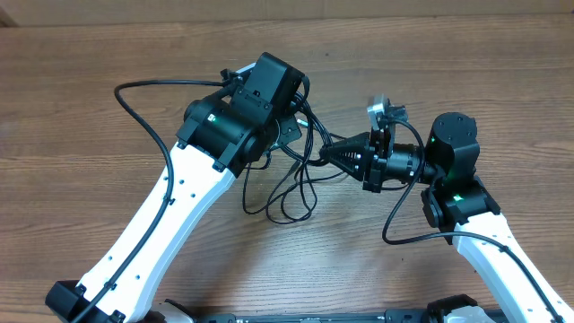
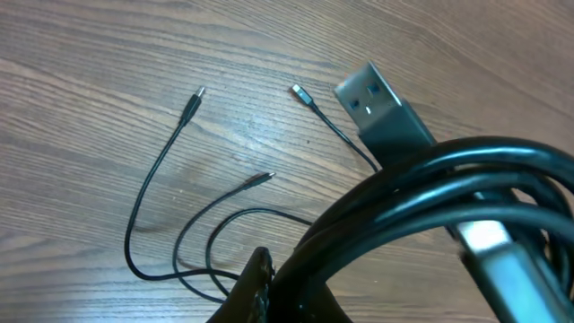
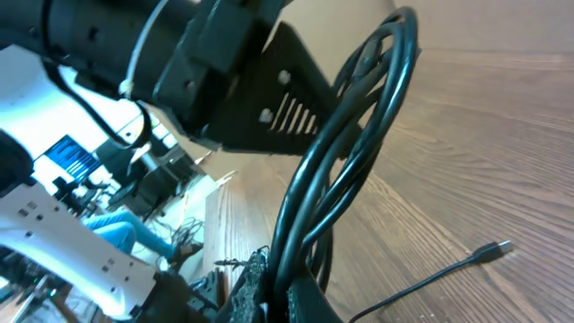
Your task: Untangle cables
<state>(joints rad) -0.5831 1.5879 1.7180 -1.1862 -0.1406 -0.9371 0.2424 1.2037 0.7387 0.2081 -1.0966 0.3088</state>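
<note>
The cables (image 1: 289, 196) are thin black cords bunched between my two grippers, with loops trailing on the table toward the front. My left gripper (image 1: 294, 131) is shut on the bundle. In the left wrist view its jaws (image 2: 269, 289) pinch several black strands (image 2: 421, 193), a silver USB plug (image 2: 381, 108) sticks up, and loose ends with small plugs (image 2: 195, 100) lie on the wood. My right gripper (image 1: 325, 154) is shut on the same bundle from the right. In the right wrist view its jaws (image 3: 280, 287) clamp the strands (image 3: 359, 135), and one plug end (image 3: 493, 249) lies on the table.
The wooden table (image 1: 466, 63) stretches all round. The two arms are close together at the middle. Thicker black arm cables (image 1: 143, 87) arc off the left arm and loop beside the right arm (image 1: 395, 224).
</note>
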